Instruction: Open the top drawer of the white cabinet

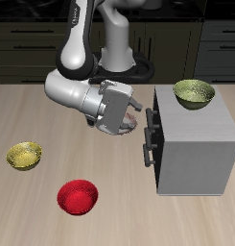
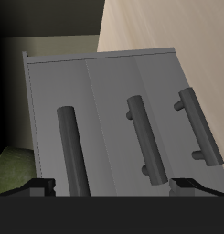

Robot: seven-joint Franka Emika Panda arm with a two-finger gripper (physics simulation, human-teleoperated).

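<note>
The white cabinet [image 1: 194, 144] stands on the bench [image 1: 33, 115], its handled face turned toward the gripper [image 1: 140, 121], which hangs close in front of that face, near its upper part. In the wrist view the face fills the frame with three dark bar handles lying parallel. Judging by the olive bowl [image 1: 194, 92] that sits on the cabinet's top and peeks in beside one edge of the wrist view [image 2: 13, 170], the handle [image 2: 71, 151] nearest that edge belongs to the top drawer [image 2: 55, 137] — and it lies straight ahead of one fingertip [image 2: 35, 187], offset from the midline between the two. The fingers are apart, with a wide gap, holding nothing and not yet touching the cabinet. The handle's long axis runs across the drawer front, so the fingers seem to need a shift toward the cabinet's top before they can straddle the bar. The middle handle [image 2: 144, 141] sits closer to the gripper's centre — a likely wrong catch. A yellow bowl [image 1: 24, 155] and a red bowl [image 1: 78, 197] lie well apart, clear of the pull path.
</note>
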